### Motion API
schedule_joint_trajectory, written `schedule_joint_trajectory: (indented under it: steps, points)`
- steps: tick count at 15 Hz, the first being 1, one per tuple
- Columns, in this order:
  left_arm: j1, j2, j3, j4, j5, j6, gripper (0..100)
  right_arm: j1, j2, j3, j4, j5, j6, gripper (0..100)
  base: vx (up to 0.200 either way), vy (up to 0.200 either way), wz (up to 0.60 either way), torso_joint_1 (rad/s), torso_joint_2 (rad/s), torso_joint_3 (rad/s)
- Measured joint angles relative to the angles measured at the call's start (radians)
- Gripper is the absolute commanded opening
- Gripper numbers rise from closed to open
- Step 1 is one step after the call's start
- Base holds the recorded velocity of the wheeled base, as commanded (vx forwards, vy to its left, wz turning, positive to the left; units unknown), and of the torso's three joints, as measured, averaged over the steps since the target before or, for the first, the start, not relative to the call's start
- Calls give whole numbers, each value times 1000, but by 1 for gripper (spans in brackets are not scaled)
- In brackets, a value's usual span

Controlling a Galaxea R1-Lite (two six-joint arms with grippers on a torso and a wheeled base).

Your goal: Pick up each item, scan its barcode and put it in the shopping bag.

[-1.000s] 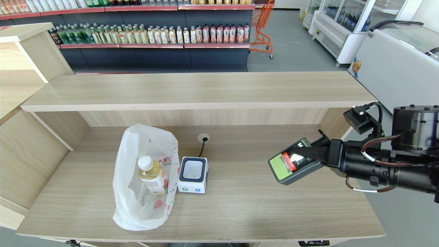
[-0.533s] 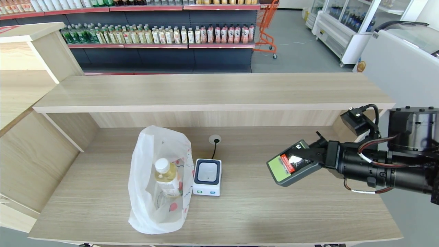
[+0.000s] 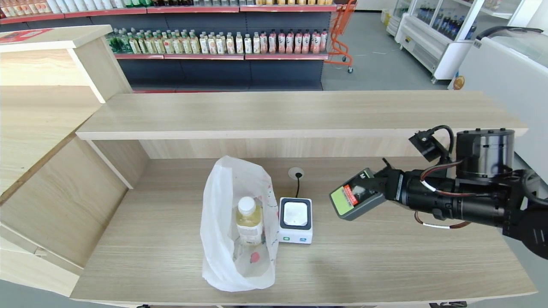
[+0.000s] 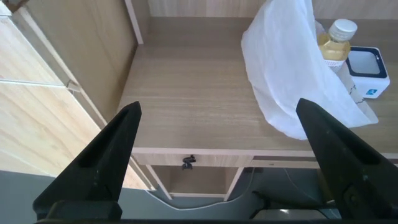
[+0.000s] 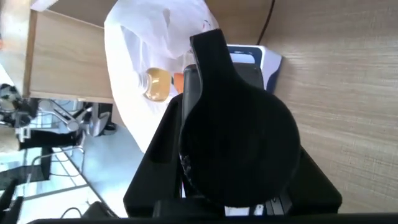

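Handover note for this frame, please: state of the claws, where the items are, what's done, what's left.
Right claw: shut on the green box, held above the counter, to the right of the scanner.
Left claw: open, empty, over the counter's near edge.
Done: bottle stands in the shopping bag.
Left: scan the box, it seems, then bag it.

- Grey box (image 3: pixel 352 200), green end face with a red label, gripped tilted in the right gripper (image 3: pixel 369 187) above the counter (image 3: pixel 385 256).
- White plastic shopping bag (image 3: pixel 220 231), upright and open, containing a white-capped bottle (image 3: pixel 248 219) of yellow drink.
- White cube scanner (image 3: pixel 295 214), window up, just beside the bag.
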Motion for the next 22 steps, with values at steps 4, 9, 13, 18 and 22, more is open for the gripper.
schedule_joint_trajectory:
  steps: [4, 9, 13, 18, 22]
  points:
    - [-1, 0, 0, 0, 0, 4, 100, 24, 98, -7, -71, -37, -56, 0, 0, 0, 0, 0, 0, 0]
    - [-1, 0, 0, 0, 0, 3, 100, 56, 250, -39, -160, -80, -140, 0, 0, 0, 0, 0, 0, 0]
    - [0, 0, 0, 0, 0, 3, 100, 64, 359, -116, -179, -83, -180, 0, 0, 0, 0, 0, 0, 0]
    - [0, 0, 0, 0, 0, 3, 100, 73, 456, -201, -189, -77, -182, 0, 0, 0, 0, 0, 0, 0]
    - [0, 0, 0, 0, 0, 3, 100, 90, 516, -264, -196, -80, -179, 0, 0, 0, 0, 0, 0, 0]
